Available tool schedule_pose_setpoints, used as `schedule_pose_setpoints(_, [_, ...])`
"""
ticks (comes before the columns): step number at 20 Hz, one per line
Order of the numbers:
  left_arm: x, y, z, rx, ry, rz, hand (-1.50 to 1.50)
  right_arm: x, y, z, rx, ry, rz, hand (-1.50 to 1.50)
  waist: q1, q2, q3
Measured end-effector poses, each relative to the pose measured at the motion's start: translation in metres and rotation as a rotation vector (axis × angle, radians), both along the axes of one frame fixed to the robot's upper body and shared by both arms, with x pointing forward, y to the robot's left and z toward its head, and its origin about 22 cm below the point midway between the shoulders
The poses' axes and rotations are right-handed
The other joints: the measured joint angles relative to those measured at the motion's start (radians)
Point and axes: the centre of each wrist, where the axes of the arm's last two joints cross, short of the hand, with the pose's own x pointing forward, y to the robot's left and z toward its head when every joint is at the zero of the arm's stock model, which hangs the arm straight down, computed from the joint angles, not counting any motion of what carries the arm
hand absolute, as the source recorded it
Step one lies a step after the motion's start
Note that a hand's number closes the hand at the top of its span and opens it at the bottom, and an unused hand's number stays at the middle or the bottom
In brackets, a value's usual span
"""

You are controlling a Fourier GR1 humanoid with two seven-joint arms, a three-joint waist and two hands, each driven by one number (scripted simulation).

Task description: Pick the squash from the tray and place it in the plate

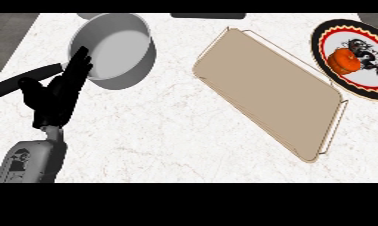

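Observation:
An orange squash (344, 60) lies on the patterned plate (325, 60) with a black, red and yellow rim at the far right edge. The beige tray (266, 87) sits tilted in the middle right of the counter with nothing on it. My left hand (57, 95) rests at the left with its fingers straight and pointing up, holding nothing, just beside the pot. No right hand shows in the head view.
A grey metal pot (114, 50) stands at the upper left, its black handle (26, 77) running left behind my left hand. A dark object (208, 15) lies at the counter's far edge. White marble counter (170, 135) spreads between pot and tray.

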Motion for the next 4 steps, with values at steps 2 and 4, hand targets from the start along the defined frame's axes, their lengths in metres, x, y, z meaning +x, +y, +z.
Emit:
schedule_pose_setpoints(2, [-0.0009, -0.0024, -0.0016, 0.004, -0.003, 0.000, 0.00, -0.0060, -0.0041, -0.0013, -0.015, 0.013, -0.008, -1.50, 0.001, 0.000, 0.001])
schedule_pose_setpoints(4, [-0.0003, -0.0032, -0.0018, 0.007, -0.005, 0.000, 0.00, -0.0103, -0.0056, -0.0061, -0.020, 0.027, -0.017, -1.50, 0.000, 0.000, 0.001])
